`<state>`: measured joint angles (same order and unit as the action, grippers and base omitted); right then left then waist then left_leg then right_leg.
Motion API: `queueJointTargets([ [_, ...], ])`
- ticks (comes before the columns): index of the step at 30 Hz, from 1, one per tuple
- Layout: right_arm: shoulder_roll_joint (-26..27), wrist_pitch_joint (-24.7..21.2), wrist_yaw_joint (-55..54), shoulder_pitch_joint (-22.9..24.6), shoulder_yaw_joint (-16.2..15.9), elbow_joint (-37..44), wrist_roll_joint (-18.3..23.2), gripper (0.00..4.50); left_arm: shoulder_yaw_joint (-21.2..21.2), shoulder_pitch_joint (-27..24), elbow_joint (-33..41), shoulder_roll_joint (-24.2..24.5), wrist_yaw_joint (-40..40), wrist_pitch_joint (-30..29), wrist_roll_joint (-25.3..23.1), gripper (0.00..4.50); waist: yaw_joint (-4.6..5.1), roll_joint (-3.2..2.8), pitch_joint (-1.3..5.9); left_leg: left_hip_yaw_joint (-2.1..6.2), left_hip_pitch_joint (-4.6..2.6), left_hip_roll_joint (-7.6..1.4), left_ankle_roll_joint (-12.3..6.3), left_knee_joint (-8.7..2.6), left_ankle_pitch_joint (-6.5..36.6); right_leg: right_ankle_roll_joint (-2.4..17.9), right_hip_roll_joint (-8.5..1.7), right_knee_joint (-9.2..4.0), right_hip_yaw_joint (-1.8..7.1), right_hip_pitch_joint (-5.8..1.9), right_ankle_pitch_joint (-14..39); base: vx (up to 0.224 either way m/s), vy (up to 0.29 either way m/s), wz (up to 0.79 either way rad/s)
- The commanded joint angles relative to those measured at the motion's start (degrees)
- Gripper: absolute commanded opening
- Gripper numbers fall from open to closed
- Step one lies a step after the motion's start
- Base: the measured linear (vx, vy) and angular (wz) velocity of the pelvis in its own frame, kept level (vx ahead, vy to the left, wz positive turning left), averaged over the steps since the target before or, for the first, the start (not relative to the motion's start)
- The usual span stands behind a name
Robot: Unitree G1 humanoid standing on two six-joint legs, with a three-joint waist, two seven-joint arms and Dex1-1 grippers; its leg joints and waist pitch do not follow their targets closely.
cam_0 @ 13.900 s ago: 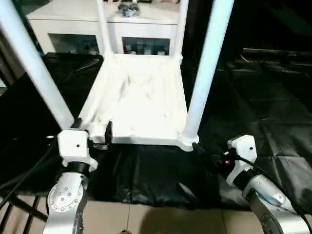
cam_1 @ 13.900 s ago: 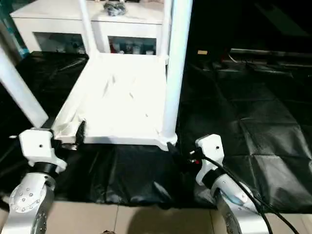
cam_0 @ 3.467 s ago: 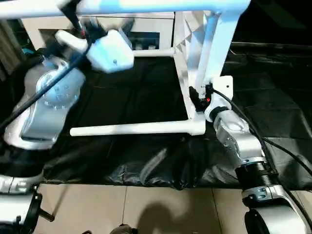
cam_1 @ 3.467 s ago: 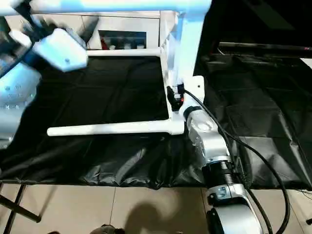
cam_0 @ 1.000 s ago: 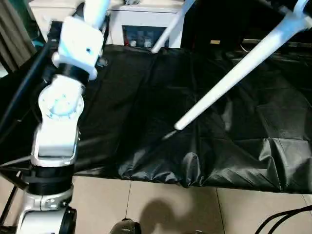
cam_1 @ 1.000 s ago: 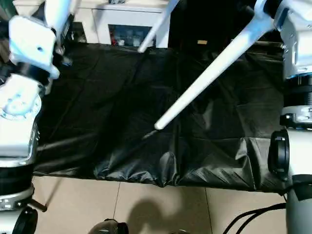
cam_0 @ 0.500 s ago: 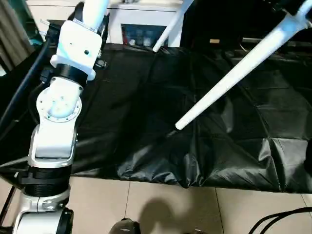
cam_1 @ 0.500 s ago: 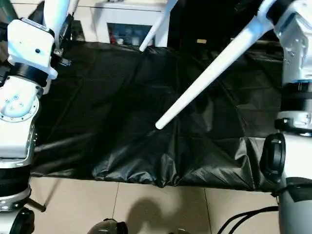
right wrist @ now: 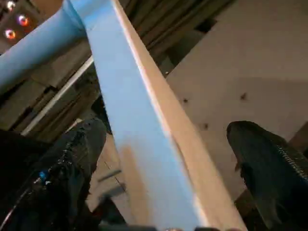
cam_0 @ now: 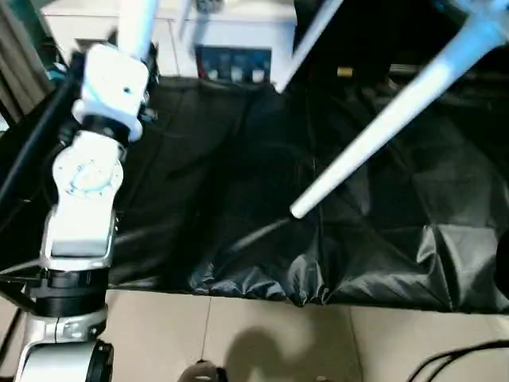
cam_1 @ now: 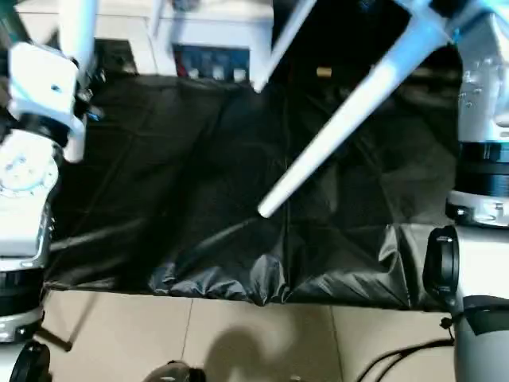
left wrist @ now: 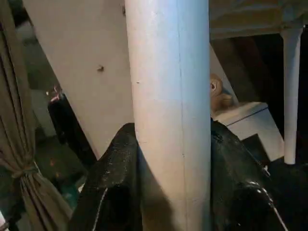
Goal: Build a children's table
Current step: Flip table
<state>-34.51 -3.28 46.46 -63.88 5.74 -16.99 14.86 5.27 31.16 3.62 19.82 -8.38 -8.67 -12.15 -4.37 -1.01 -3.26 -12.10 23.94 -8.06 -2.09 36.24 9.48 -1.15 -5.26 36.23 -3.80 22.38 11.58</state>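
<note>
The children's table is held up in the air, with its legs pointing down and toward me. One white leg slants from the upper right, and its free end hangs over the black cloth. Another leg shows farther back. My left gripper is shut on a third leg, with a black finger pressed against each side; that arm's wrist stands at the left. My right gripper is open, its fingers wide apart on either side of the table top's pale rim.
A large black-draped table lies below, its cloth bunched at the front edge. A white cabinet with glass doors stands behind it. Tiled floor runs along the front. My right arm's silver casing rises at the right.
The raised table has shifted slightly to the right, so the far leg and the slanting leg's end sit further right. My left wrist has drifted a little to the left.
</note>
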Motion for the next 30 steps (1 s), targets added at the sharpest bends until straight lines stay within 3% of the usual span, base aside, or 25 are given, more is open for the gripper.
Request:
queueJointTargets([
  [1, 0.8, 0.0, 0.0, 0.4, 0.7, 1.3, 0.3, 4.5, -3.2, -1.8, -2.7, 1.0, -2.5, -1.6, -1.9, 1.66, 0.88, -0.6, 3.31, 4.62, -3.96, -5.31, 9.49, -5.83, 36.8, 9.2, -3.75, -5.24, 2.47, 0.47, 21.7, 0.0, 0.0, 0.0],
  [6, 2.1, -1.1, 1.3, 0.9, 2.4, 3.4, 4.2, 4.5, -3.1, -1.6, -3.3, 1.2, -2.5, -1.2, -1.7, 1.66, 1.41, -0.58, 3.4, 4.7, -4.0, -5.12, 9.69, -6.03, 38.4, 9.1, -3.86, -5.34, 2.54, 0.6, 20.0, 0.0, 0.0, 0.0],
  [7, 3.3, -6.0, 3.1, 2.3, 4.4, 8.3, 12.4, 4.5, -3.2, -1.7, -4.2, 1.5, -2.3, -0.4, -1.4, 1.66, 1.62, -0.47, 3.45, 4.74, -3.71, -5.06, 9.07, -6.14, 37.6, 8.9, -3.86, -5.33, 2.54, 0.23, 19.4, 0.0, 0.0, 0.0],
  [8, 3.6, -8.9, 4.1, 3.1, 5.2, 10.5, 16.2, 4.5, -3.2, -1.7, -4.7, 1.6, -2.3, 0.0, -1.3, 1.66, 1.49, -0.57, 3.46, 4.73, -3.78, -5.09, 8.37, -6.12, 36.9, 8.8, -3.95, -5.43, 2.68, 0.29, 18.7, 0.0, 0.0, 0.0],
  [11, 2.7, -15.9, 5.3, 6.9, 5.6, 15.9, 21.7, 4.5, -3.3, -1.7, -5.9, 2.0, -2.6, 1.3, -1.1, 1.66, 1.39, -0.36, 3.43, 4.59, -3.76, -5.07, 7.85, -6.23, 35.2, 8.7, -3.83, -5.46, 2.7, 0.14, 18.1, 0.0, 0.0, 0.0],
  [14, 1.0, -18.6, 5.2, 17.4, 2.0, 22.0, 18.1, 4.5, -3.5, -1.4, -7.5, 2.4, -3.0, 2.1, -1.1, 1.66, 1.06, -0.96, 3.12, 4.78, -4.7, -5.02, 10.02, -6.27, 38.9, 7.1, -4.16, -6.19, 2.83, 0.66, 23.7, 0.0, 0.0, 0.0],
  [15, 0.9, -18.8, 4.7, 20.6, 0.6, 23.3, 16.7, 4.5, -3.5, -1.3, -8.0, 2.4, -3.0, 2.2, -1.1, 1.66, 1.17, -0.6, 3.16, 4.8, -4.59, -5.03, 10.2, -6.38, 38.9, 6.5, -4.12, -6.5, 2.78, 0.45, 24.1, 0.0, 0.0, 0.0],
  [16, 1.4, -18.8, 3.8, 23.6, 0.1, 23.7, 15.8, 4.5, -3.6, -1.2, -8.5, 2.4, -3.1, 2.3, -1.1, 1.66, 1.33, -1.2, 3.24, 5.26, -4.42, -5.0, 10.77, -6.55, 39.9, 6.5, -4.17, -6.29, 2.64, 0.17, 24.6, 0.0, 0.0, 0.0],
  [17, 2.1, -19.0, 2.4, 26.7, -0.2, 23.6, 15.0, 4.5, -3.8, -1.3, -9.0, 2.4, -3.1, 2.4, -1.2, 1.66, 1.47, -0.94, 3.3, 5.29, -4.53, -5.05, 10.94, -6.61, 40.7, 6.4, -4.09, -6.49, 2.49, 0.17, 25.0, 0.0, 0.0, 0.0],
  [18, 2.6, -19.2, 1.4, 29.3, -0.4, 23.4, 14.2, 4.5, -4.0, -1.4, -9.3, 2.4, -3.2, 2.4, -1.2, 1.66, 1.64, -0.6, 3.4, 5.41, -4.61, -5.0, 10.95, -6.52, 41.3, 6.4, -4.1, -6.53, 2.31, 0.14, 25.4, 0.0, 0.0, 0.0],
  [19, 2.9, -19.5, 0.4, 32.3, -0.8, 23.5, 13.6, 4.5, -4.2, -1.5, -9.7, 2.3, -3.2, 2.6, -1.3, 1.66, 1.5, -0.96, 3.24, 5.39, -4.96, -4.95, 10.91, -6.43, 42.0, 6.4, -4.1, -6.89, 2.33, 0.52, 26.0, 0.0, 0.0, 0.0],
  [20, 2.9, -19.6, 0.1, 33.1, -0.9, 23.6, 13.5, 4.5, -4.2, -1.6, -9.8, 2.3, -3.1, 2.6, -1.3, 1.66, 1.49, -0.86, 3.16, 5.31, -5.11, -4.93, 10.71, -6.35, 42.2, 6.3, -4.09, -7.04, 2.36, 0.69, 26.5, 0.0, 0.0, 0.0],
  [23, 2.8, -22.0, -2.8, 40.8, -2.0, 24.7, 12.3, 4.5, -4.8, -1.9, -10.3, 2.4, -3.1, 3.0, -1.1, 1.66, 1.79, -1.19, 3.06, 5.68, -4.93, -4.76, 10.08, -6.27, 42.6, 5.4, -4.16, -7.15, 2.15, 0.43, 29.1, 0.0, 0.0, 0.0],
  [24, 2.8, -22.4, -3.1, 42.0, -2.2, 25.0, 12.2, 4.5, -4.8, -1.9, -10.4, 2.4, -3.1, 3.0, -1.0, 1.66, 1.73, -1.33, 2.88, 5.62, -5.18, -4.77, 10.05, -6.27, 43.5, 4.8, -4.1, -7.53, 2.18, 0.82, 30.6, 0.0, 0.0, 0.0],
  [27, 3.2, -24.6, -4.4, 46.9, -2.8, 25.5, 11.5, 4.5, -5.0, -2.1, -10.6, 2.4, -3.2, 3.2, -0.9, 1.66, 2.38, -1.17, 2.6, 6.15, -5.31, -4.54, 10.19, -6.14, 46.6, 3.4, -3.97, -8.09, 1.3, 0.7, 35.1, 0.0, 0.0, 0.0],
  [29, 3.7, -25.0, -6.4, 48.9, -3.0, 24.4, 9.8, 4.5, -4.9, -2.3, -10.6, 2.5, -3.4, 3.2, -0.8, 1.66, 2.68, -1.57, 2.29, 6.41, -5.46, -4.58, 10.55, -6.47, 48.9, 2.7, -3.63, -8.37, 0.45, 0.59, 36.3, 0.0, 0.0, 0.0],
  [30, 4.3, -25.8, -8.2, 49.9, -2.8, 23.6, 9.1, 4.5, -4.9, -2.6, -10.6, 2.6, -3.6, 3.1, -0.7, 1.66, 3.15, -2.13, 1.94, 6.52, -5.11, -4.92, 11.43, -7.93, 53.0, 2.6, -2.59, -7.77, -0.78, -0.08, 34.9, 0.0, 0.0, 0.0],
])
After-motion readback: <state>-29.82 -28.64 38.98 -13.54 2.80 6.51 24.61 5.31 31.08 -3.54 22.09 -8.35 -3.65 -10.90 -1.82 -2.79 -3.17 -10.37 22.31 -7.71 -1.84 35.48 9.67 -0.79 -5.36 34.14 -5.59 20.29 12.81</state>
